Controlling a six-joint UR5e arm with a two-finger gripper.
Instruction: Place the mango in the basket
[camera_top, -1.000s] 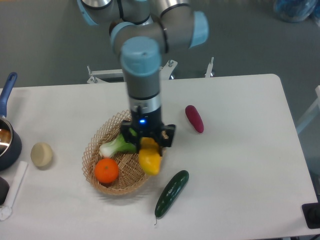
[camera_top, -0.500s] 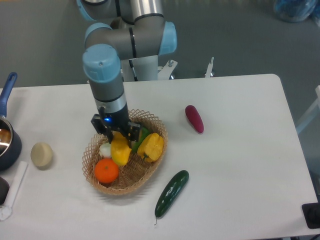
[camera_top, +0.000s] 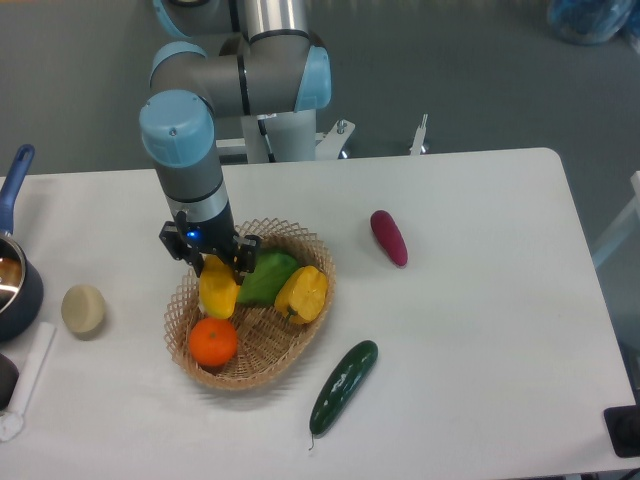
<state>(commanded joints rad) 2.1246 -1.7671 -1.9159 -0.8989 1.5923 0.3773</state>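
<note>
Smooth oval yellow mango gripped over the left part of the shallow oval woven wicker basket
The black two-finger gripper on the grey and blue arm has its fingers clamped on the mango's top, the fruit hanging just above the round orange. Beside it in the basket lie a leafy green vegetable and a lobed yellow bell pepper. On the white table rest a dark green cucumber, a purple-red oblong vegetable, a pale round potato and, at the left edge, a blue-handled pot

Cucumber, eggplant, orange, pot
</note>
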